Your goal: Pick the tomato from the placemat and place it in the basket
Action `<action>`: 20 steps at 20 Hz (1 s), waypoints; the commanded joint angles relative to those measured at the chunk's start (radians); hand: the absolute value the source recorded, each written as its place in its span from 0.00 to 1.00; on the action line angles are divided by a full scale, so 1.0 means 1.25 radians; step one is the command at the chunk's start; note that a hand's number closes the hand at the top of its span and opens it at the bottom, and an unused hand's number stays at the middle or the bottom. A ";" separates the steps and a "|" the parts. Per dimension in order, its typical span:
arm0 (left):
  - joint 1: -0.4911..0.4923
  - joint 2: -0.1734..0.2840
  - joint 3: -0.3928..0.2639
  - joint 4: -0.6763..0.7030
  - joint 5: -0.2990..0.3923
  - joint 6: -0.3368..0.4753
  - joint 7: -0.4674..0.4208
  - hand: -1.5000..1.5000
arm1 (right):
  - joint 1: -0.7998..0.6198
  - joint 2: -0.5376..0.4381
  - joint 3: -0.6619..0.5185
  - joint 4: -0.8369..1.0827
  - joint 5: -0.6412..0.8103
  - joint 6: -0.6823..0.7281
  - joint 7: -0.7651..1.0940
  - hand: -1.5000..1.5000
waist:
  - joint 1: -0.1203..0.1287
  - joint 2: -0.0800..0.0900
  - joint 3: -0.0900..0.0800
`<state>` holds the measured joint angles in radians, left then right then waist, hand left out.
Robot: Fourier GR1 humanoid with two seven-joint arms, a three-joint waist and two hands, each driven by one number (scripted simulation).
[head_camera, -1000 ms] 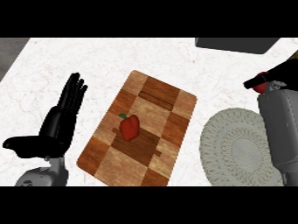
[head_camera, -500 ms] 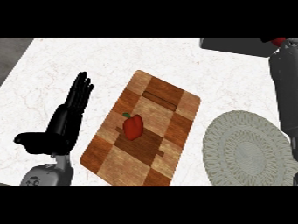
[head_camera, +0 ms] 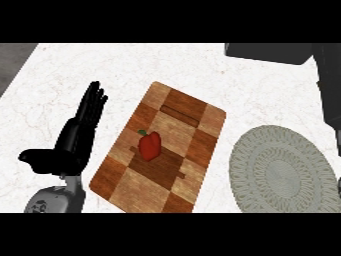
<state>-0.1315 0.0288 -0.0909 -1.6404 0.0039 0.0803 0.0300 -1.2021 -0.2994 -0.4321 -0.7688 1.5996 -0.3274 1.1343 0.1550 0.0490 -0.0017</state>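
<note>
- One left robot hand rests open on the white surface, fingers straight, holding nothing.
- Right robot hand out of view; only its forearm shows.
- No tomato visible; a red pepper lies on the checkered board, beside the round placemat.

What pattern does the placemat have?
A woven pattern of concentric rings on the placemat, shown in the head view.

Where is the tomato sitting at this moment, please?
In the head view, no tomato is visible; a red pepper lies near the middle of the checkered cutting board, left of centre, between the open left hand and the round woven placemat.
</note>
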 commanded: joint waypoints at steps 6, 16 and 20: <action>0.000 0.014 0.029 -0.003 0.005 0.009 0.010 0.50 | -0.079 -0.028 -0.064 0.139 0.141 -0.003 0.230 1.00 | -0.031 -0.007 0.000; 0.052 0.028 0.048 -0.004 0.013 0.002 -0.012 0.50 | -0.068 -0.005 -0.122 0.171 0.219 -0.057 0.266 1.00 | -0.068 -0.022 0.001; 0.083 0.016 0.040 -0.016 0.006 0.009 -0.037 0.50 | -0.042 -0.025 -0.154 0.184 0.232 -0.077 0.234 1.00 | -0.076 -0.023 0.001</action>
<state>-0.0625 0.0532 -0.0365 -1.6545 0.0195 0.0886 0.0123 -1.2680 -0.3388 -0.6004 -0.5545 1.8681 -0.3530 1.2095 0.0700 0.0226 -0.0007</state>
